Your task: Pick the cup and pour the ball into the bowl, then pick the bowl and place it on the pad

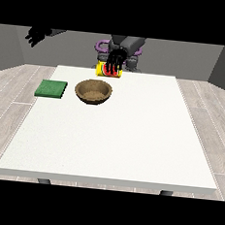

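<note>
A yellow cup [100,70] is tipped on its side at the table's far edge, just behind the bowl. The hand at the view's right [116,58] comes down over it from above, its dark fingers curled across the cup's front. Red shows between those fingers; I cannot tell whether it is the ball. A brown bowl [93,91] sits empty on the table in front of the cup. A green square pad [51,89] lies flat to the bowl's left. The hand at the view's left [36,35] hangs high in the air beyond the table's far left corner, with relaxed fingers and holding nothing.
The white table [116,144] stretches wide towards the camera. The robot's torso [131,50] stands right behind the cup. Grey walls and a wooden floor surround the table.
</note>
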Motion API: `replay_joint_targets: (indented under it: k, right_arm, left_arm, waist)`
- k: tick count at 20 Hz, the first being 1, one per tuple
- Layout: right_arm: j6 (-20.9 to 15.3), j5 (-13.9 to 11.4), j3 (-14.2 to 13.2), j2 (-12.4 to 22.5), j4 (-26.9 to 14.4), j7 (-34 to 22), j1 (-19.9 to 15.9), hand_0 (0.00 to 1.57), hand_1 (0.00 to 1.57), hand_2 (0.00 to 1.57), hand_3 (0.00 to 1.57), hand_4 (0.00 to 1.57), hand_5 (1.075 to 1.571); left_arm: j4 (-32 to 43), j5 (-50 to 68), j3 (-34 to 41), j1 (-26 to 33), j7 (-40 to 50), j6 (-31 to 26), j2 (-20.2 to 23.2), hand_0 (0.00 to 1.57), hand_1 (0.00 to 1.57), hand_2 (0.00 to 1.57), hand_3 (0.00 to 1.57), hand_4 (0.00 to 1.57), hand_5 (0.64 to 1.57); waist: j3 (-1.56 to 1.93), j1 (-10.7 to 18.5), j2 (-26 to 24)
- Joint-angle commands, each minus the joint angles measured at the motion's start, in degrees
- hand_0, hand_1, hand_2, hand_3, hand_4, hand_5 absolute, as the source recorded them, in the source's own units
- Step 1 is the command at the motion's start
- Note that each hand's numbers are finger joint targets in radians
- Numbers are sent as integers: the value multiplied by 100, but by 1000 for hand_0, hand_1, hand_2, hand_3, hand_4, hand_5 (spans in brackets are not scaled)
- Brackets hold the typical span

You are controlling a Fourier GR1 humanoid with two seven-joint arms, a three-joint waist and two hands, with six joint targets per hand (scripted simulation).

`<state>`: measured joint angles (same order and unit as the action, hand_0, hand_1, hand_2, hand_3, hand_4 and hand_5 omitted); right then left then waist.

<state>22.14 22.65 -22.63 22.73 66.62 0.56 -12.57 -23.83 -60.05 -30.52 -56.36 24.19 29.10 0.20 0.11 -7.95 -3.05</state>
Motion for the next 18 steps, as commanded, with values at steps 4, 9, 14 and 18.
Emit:
replay_joint_targets:
  k: [4,9,14,18]
  right_arm:
    - [-164,-290,359,-299,-189,9,-226,0,0,0,265,691,1554]
    - [-30,-299,246,-153,-600,227,-348,0,0,0,327,686,1552]
    - [-457,-473,531,-592,-178,225,-367,0,0,0,165,706,1550]
    - [-535,-364,149,-133,-523,24,-409,0,0,0,107,740,1551]
  left_arm:
    - [-41,-1012,-1061,-499,1223,-1231,-19,1396,1396,1571,1571,1038,1571]
    - [-857,-1135,-1616,-230,1344,-2328,-20,272,272,1258,1549,1040,1571]
    - [-1155,-1302,-1689,-50,1224,-2668,-20,0,0,1140,1570,1119,1571]
    - [-1683,-1020,-1055,-183,1015,-2284,130,0,0,1154,1494,1042,1567]
  waist:
    - [-1,-219,-225]
    - [-3,-138,-172]
    - [-11,-204,-132]
    - [-12,428,-222]
